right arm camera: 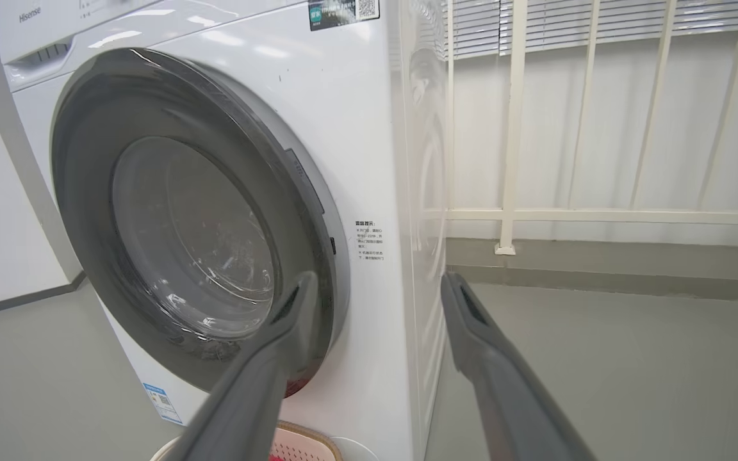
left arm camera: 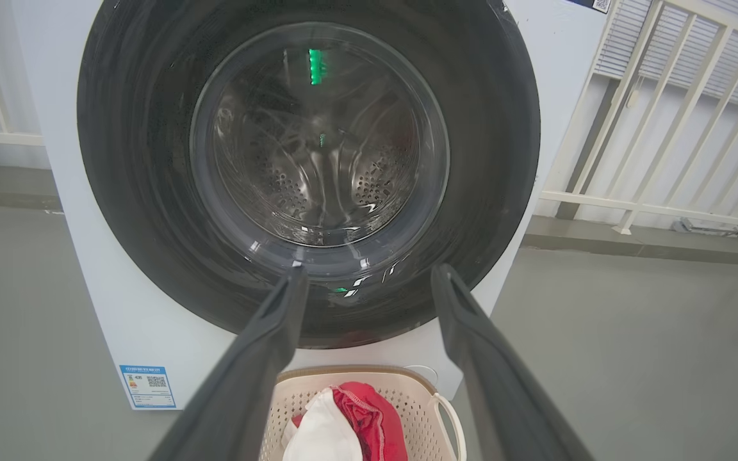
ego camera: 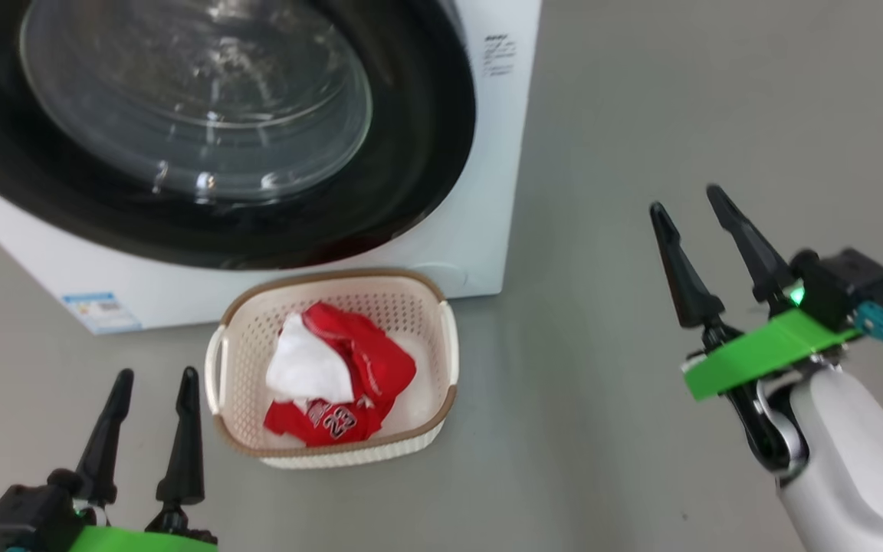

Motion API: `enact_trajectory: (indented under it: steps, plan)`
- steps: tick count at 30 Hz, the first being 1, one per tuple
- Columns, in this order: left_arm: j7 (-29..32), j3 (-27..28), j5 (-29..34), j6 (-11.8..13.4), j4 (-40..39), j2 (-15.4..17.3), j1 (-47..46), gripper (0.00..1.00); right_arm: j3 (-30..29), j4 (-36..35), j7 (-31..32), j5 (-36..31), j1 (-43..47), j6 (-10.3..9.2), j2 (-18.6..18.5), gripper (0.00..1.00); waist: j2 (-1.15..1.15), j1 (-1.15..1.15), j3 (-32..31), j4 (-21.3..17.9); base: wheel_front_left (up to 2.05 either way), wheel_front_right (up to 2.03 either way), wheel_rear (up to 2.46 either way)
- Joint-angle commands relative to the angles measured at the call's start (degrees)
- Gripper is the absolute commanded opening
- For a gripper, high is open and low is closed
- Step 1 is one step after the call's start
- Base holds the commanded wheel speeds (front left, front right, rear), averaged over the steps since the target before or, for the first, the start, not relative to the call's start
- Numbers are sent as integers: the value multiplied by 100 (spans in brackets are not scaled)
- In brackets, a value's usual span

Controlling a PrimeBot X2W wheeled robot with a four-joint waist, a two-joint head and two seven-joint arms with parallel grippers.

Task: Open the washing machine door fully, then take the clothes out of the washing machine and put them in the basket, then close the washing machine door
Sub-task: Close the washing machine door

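The washing machine (ego camera: 487,192) (left arm camera: 87,288) (right arm camera: 369,160) stands white ahead of me. Its door (ego camera: 204,130) (left arm camera: 308,166) (right arm camera: 183,224), black-rimmed with a clear glass bowl, lies shut against the front. On the floor before it sits the basket (ego camera: 449,337) (left arm camera: 343,378) holding the clothes (ego camera: 342,376) (left arm camera: 350,422): red garments, one showing a white 23, and a white cloth. My left gripper (ego camera: 156,382) (left arm camera: 369,272) is open, empty, left of the basket. My right gripper (ego camera: 687,201) (right arm camera: 378,282) is open and empty, off to the machine's right.
Grey floor (ego camera: 641,115) spreads to the right of the machine. A white railing (right arm camera: 599,214) (left arm camera: 664,128) runs along the wall behind. A blue label sticker (ego camera: 100,307) marks the machine's lower front corner.
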Motion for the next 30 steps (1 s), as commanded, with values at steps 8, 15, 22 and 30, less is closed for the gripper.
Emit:
enact_trajectory:
  steps: [8,15,22,30]
  plan:
    - [-44,295,104,-31,-256,129,266,100,-467,-676,-36,-274,957,-6,45,100,0,0,-548,-464,0,0,0]
    - [-44,365,164,-31,-363,161,575,100,-696,-1146,-36,-283,1566,-6,-76,100,0,0,-738,-559,0,0,0]
    - [-44,231,-11,-31,-586,258,858,100,-813,-1492,-36,-267,2045,-6,-197,100,0,0,-895,-537,0,0,0]
    - [-44,289,6,-31,-496,250,1074,100,-950,-1652,-36,-318,2397,-6,-150,100,0,0,-1015,-518,0,0,0]
